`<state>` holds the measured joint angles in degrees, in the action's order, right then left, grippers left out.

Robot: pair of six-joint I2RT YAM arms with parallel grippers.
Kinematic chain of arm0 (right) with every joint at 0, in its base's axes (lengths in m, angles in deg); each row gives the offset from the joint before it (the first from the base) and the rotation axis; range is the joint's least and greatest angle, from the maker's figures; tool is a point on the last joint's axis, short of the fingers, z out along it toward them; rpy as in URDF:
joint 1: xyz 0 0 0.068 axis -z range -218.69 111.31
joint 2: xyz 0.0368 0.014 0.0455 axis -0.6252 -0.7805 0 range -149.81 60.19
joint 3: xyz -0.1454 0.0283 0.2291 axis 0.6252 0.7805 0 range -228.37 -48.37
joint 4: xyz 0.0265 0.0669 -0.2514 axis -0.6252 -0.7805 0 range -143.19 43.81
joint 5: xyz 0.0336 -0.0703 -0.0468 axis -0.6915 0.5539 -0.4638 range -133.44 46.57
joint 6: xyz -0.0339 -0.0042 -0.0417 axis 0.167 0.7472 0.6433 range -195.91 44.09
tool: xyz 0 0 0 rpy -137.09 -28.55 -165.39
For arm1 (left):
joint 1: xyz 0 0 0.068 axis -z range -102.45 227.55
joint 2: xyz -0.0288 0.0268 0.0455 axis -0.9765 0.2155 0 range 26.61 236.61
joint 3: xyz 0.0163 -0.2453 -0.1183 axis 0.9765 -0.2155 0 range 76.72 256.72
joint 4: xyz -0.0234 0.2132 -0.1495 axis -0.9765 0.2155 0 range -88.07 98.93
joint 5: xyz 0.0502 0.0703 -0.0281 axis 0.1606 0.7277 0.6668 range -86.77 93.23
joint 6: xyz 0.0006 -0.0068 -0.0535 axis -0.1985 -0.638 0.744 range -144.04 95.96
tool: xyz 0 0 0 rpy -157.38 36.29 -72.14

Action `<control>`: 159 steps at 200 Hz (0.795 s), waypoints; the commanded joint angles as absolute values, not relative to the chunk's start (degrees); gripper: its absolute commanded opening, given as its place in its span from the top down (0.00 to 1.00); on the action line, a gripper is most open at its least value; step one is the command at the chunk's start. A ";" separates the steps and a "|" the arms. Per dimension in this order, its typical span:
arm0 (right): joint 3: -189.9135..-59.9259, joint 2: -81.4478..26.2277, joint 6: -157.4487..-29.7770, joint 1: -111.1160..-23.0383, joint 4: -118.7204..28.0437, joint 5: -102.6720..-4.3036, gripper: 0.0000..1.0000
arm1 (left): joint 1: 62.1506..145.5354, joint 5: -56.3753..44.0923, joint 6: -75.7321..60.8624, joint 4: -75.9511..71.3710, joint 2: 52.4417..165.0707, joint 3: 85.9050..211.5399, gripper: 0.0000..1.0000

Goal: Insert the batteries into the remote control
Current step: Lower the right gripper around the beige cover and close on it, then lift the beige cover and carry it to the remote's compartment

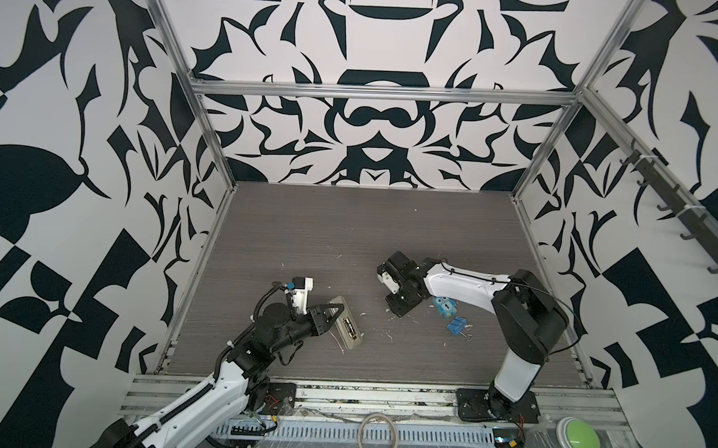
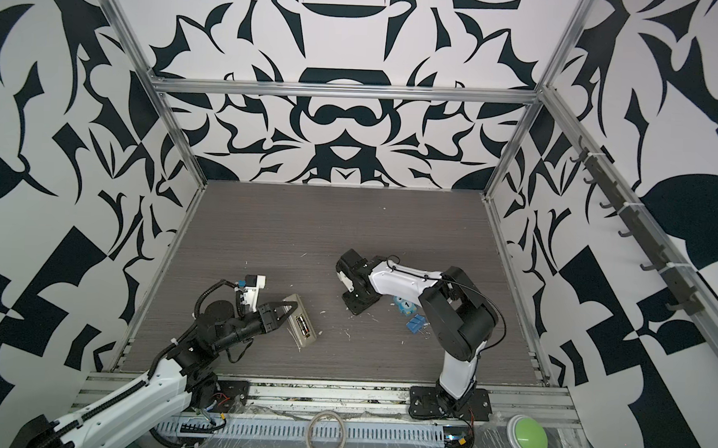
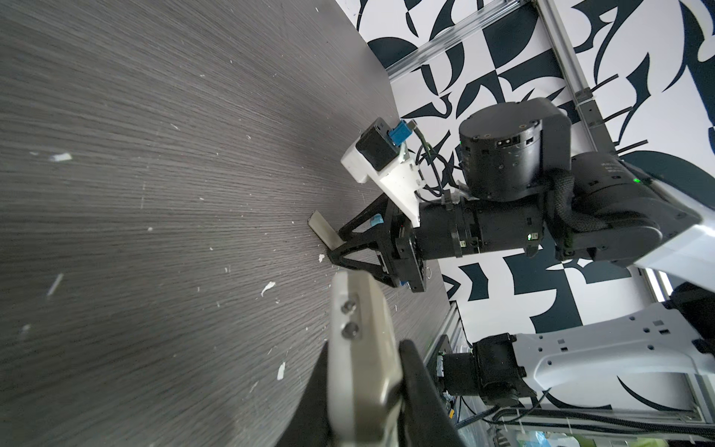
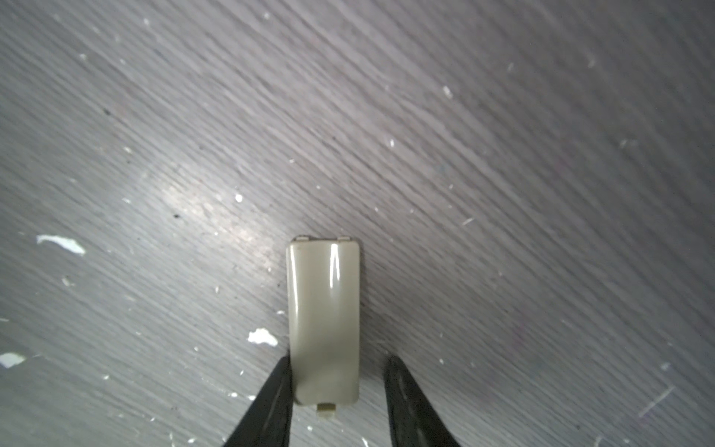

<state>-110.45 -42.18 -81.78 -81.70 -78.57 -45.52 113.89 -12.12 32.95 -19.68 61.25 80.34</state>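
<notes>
On table [image 4: 503, 154], right gripper [image 4: 338, 363] straddles battery cover [image 4: 324, 309], jaws apart, one side touching. Uneven squeeze may skid cover. Left gripper [image 3: 365, 387] clamps remote control [image 1: 342, 308]; batteries [image 1: 349, 327] exposed, may spill.

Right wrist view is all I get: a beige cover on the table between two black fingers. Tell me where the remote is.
Observer: The left gripper is shut on the remote control, left of the middle in both top views and well apart from the battery cover.
Operator: Report the battery bay.
Observer: It faces up, uncovered, and the batteries show inside it as dark cells.
Operator: List what sits near my arm.
Observer: A blue owl figure and a blue binder clip lie on the table close beside the right arm.
</notes>
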 commanded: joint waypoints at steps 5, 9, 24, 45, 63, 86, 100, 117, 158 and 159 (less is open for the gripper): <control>-110.33 -40.44 -81.80 -82.02 -79.60 -44.82 0.61 | 113.68 -11.71 32.65 -21.10 61.10 80.24 1.00; -110.33 -40.45 -81.72 -82.04 -79.59 -44.84 0.61 | 113.68 -11.71 32.67 -21.10 61.09 80.27 1.00; -110.40 -40.68 -81.56 -82.19 -79.55 -44.79 0.62 | 113.68 -11.72 32.66 -21.27 61.36 80.24 1.00; -110.51 -41.23 -81.51 -82.53 -79.66 -44.31 0.63 | 113.68 -11.80 32.74 -21.45 61.53 80.32 1.00; -110.51 -41.56 -81.50 -82.64 -79.58 -44.31 0.64 | 113.68 -11.81 32.74 -21.30 61.44 80.35 1.00; -110.42 -41.50 -81.41 -82.64 -79.46 -44.31 0.65 | 113.68 -11.80 32.76 -21.01 61.25 80.35 1.00; -110.42 -41.52 -81.39 -82.69 -79.47 -44.23 0.67 | 113.68 -11.72 32.76 -21.01 61.22 80.28 1.00; -110.26 -41.37 -81.38 -82.73 -79.58 -44.20 0.72 | 113.68 -11.58 32.76 -21.06 61.24 80.22 1.00; -110.11 -39.71 -80.93 -83.23 -79.87 -44.01 0.80 | 113.68 -10.69 32.90 -22.11 61.46 80.23 1.00; -110.09 -39.64 -80.93 -83.24 -79.90 -44.03 0.80 | 113.68 -10.67 32.90 -22.18 61.44 80.23 1.00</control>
<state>-110.45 -42.18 -81.54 -82.62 -78.57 -44.87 113.89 -11.86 32.97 -19.70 61.68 80.34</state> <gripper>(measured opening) 0.267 0.219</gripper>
